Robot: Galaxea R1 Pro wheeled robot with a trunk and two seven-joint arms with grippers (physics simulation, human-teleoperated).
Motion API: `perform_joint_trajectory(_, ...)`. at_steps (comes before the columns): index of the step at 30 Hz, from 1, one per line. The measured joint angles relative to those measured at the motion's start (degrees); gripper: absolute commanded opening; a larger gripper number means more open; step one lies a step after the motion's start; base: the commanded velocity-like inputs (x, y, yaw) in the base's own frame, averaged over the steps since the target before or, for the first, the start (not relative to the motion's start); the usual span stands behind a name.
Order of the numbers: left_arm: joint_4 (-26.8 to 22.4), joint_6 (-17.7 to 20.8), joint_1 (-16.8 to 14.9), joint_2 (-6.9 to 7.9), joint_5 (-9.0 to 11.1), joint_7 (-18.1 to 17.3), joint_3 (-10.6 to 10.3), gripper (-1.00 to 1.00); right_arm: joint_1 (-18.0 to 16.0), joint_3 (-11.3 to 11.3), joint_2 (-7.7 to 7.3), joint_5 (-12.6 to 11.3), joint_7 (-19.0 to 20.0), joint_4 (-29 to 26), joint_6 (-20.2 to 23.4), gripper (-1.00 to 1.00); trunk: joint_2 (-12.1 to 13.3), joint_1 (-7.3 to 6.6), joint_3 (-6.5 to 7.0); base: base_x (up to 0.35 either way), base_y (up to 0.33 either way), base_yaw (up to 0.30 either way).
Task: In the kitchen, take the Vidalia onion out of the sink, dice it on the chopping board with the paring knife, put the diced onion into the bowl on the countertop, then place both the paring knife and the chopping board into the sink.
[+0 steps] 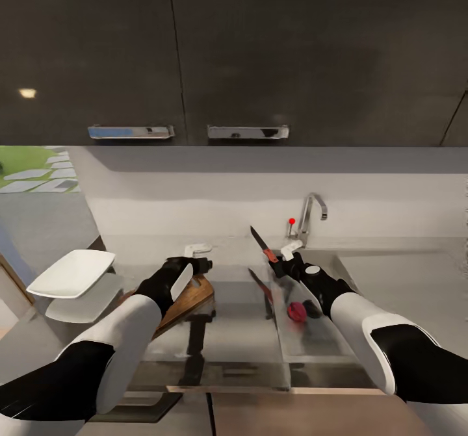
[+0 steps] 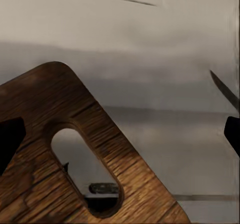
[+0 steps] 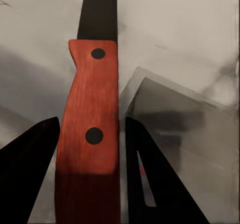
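Note:
The brown wooden chopping board (image 1: 194,298) lies by my left gripper (image 1: 195,266) on the glossy countertop (image 1: 237,335). In the left wrist view the board (image 2: 45,149) shows its handle slot. One dark finger (image 2: 9,144) overlaps its edge and the other stands far off, so the gripper is open. My right gripper (image 1: 281,266) is shut on the red handle of the paring knife (image 1: 265,251), held over the sink's left edge with the blade up and away; the handle (image 3: 90,108) sits between both fingers. A round reddish thing, likely the onion (image 1: 296,311), lies in the sink (image 1: 312,355). The white bowl (image 1: 71,272) stands far left.
The chrome tap (image 1: 312,218) with its red-tipped lever (image 1: 292,221) rises behind the sink. A flat grey drainboard (image 1: 406,280) stretches to the right. Dark wall cabinets (image 1: 234,52) hang overhead. The bowl's grey reflection (image 1: 88,301) shows below it.

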Motion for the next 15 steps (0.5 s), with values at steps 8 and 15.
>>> perform_joint_trajectory(8, 0.10, 0.00, 0.00, 0.08, -0.06, 0.14, 0.00, 1.00, 0.01, 0.12, 0.04, -0.05, 0.01, 0.02, 0.00, -1.00, 0.00, 0.00, 0.00, 0.000, -0.037, 0.000)
perform_joint_trajectory(15, 1.06, -0.12, 0.03, 0.18, -0.06, 0.68, 0.01, 1.00, 0.01, 0.12, 0.17, -0.05, 0.01, 0.02, 0.02, -1.00, 0.00, 0.00, 0.00, 0.000, -0.001, 0.000)
